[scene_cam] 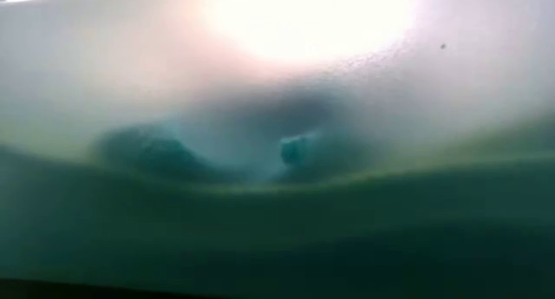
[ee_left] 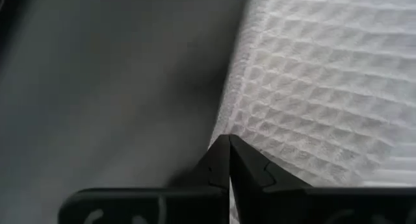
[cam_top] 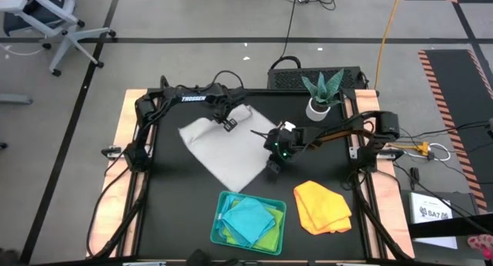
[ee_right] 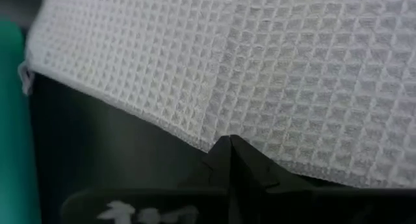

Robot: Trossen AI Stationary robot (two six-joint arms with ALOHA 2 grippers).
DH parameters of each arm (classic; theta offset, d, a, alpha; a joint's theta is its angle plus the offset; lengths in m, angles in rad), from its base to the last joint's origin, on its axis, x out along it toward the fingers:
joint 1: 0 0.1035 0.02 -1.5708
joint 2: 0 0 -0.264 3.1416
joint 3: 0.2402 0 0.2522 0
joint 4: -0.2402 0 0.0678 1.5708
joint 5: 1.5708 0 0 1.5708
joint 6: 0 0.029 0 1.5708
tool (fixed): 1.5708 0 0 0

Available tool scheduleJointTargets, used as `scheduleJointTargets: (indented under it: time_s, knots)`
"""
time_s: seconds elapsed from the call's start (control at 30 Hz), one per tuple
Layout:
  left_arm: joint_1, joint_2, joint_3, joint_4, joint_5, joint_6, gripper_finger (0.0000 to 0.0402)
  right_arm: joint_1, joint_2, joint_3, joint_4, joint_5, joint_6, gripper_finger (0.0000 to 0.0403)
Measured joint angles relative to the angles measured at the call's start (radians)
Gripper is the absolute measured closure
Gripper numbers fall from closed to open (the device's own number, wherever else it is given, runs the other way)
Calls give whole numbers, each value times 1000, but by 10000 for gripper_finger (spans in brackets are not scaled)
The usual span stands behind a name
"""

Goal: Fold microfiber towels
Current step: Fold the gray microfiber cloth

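The pale grey-white towel (cam_top: 231,149) looked light and limp; left gripper (cam_top: 229,126) and right gripper (cam_top: 275,167), jaws clenched, pinched its edges.

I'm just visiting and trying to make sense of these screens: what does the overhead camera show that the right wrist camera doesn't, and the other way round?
Only the high view shows the whole table, both arms, the yellow-orange towel, the turquoise and green towels in the teal tray, and a potted plant.

Only the right wrist view shows the waffle weave close up and the right end effector shut on the towel's edge.

Both show the pale grey-white towel, and the tray, which shows in the wrist view only as a teal strip.
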Motion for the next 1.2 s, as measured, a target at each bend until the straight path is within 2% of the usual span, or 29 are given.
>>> scheduleJointTargets:
  time_s: [0.3, 0.4, 0.63, 0.8, 0.9, 0.97, 1.07, 1.2]
  knots:
    - [42, -3, -35, -126, -116, 52, 394, 36, -87, -2, -279, 31, -7, 403]
    - [63, -5, -34, -165, -123, 52, 399, 54, -108, -2, -361, 31, -10, 403]
    - [47, -69, -34, -176, -116, 37, 392, 66, -182, -5, -351, 112, 11, 403]
    - [7, -156, -34, -88, -104, 86, 398, 43, -252, -5, -338, 185, 14, 403]
    - [0, -179, -33, 33, -6, 182, 391, 16, -287, -4, -339, 191, 14, 403]
    - [1, -180, -33, 91, 109, 225, 389, -1, -303, -4, -342, 191, 24, 403]
    - [1, -180, -33, 83, 232, 258, 392, -15, -317, -4, -351, 191, 46, 403]
    - [-17, -180, -33, 20, 260, 306, 398, -4, -321, -3, -345, 142, 81, 403]
